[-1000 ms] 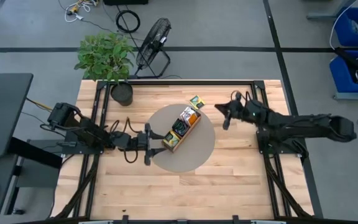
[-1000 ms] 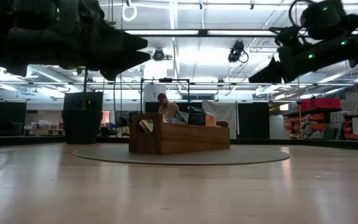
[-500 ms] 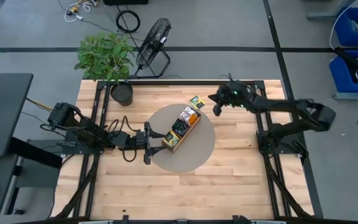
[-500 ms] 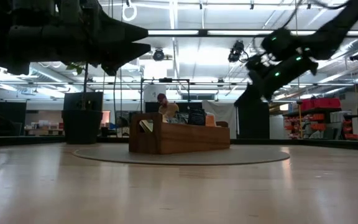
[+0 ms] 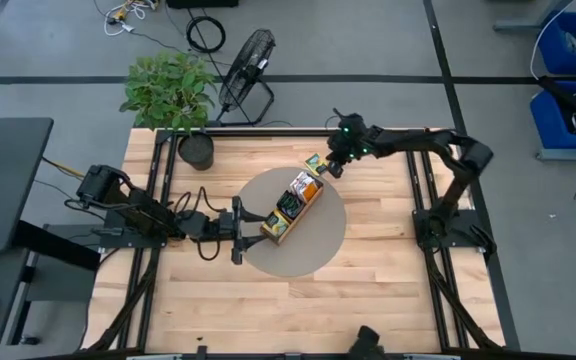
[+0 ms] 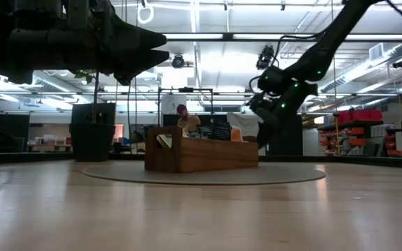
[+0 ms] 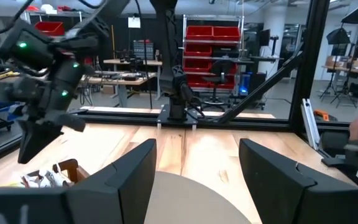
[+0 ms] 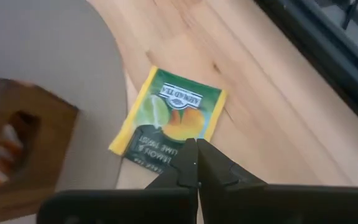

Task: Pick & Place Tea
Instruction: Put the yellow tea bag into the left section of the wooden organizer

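Observation:
A yellow-green tea packet (image 8: 169,121) lies flat on the bare wood (image 5: 316,160), just beyond the far end of the wooden tray (image 5: 293,205). The tray holds several more packets and stands on a round grey mat (image 5: 318,245). My right gripper (image 8: 197,152) is shut and hovers over the loose packet's edge, still above the table in the low view (image 6: 262,139). My left gripper (image 5: 238,232) waits open at the tray's near-left end, with its fingers wide apart in the left wrist view (image 7: 194,180).
A potted plant (image 5: 173,95) stands at the table's far left corner, with a fan (image 5: 246,65) on the floor behind it. Black frame rails (image 5: 418,190) run along the table's sides. Bare wood lies toward the near edge (image 5: 298,310).
My right arm has swung from the table's right side toward the far end of the tray. It has come down, and the gripper now hangs over the loose yellow-green packet. The packet and tray have stayed put.

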